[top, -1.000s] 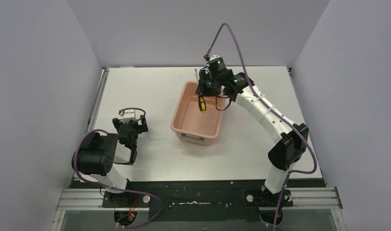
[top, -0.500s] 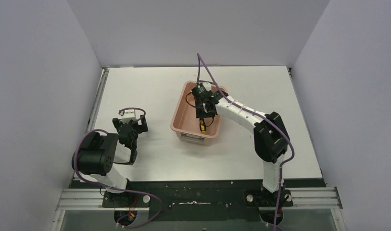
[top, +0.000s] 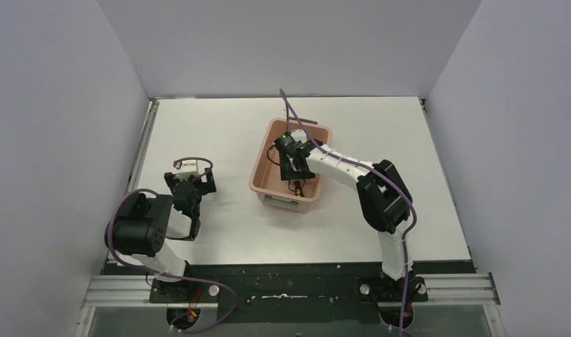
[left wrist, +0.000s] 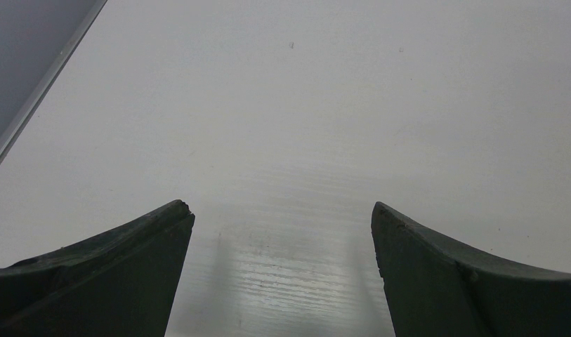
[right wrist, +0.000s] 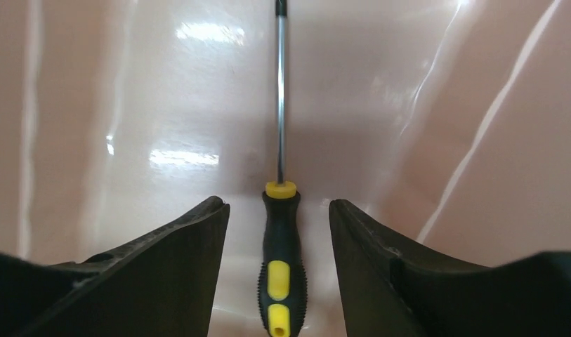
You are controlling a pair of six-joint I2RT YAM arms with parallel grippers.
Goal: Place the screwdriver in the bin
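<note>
bin [top: 258,168]: salmon-pink, rectangular, upright | screwdriver [right wrist: 282,263]: yellow-black handle, inside bin

My right gripper [right wrist: 279,205] stands parted, its dark fingers [right wrist: 177,253] on either side of the screwdriver [right wrist: 281,246], with a narrow gap showing on each side of the black-and-yellow handle. The screwdriver lies on the glossy salmon-pink floor of the bin [right wrist: 114,98]. Its thin metal shaft runs straight away from me, up to the top edge of my view.
</note>
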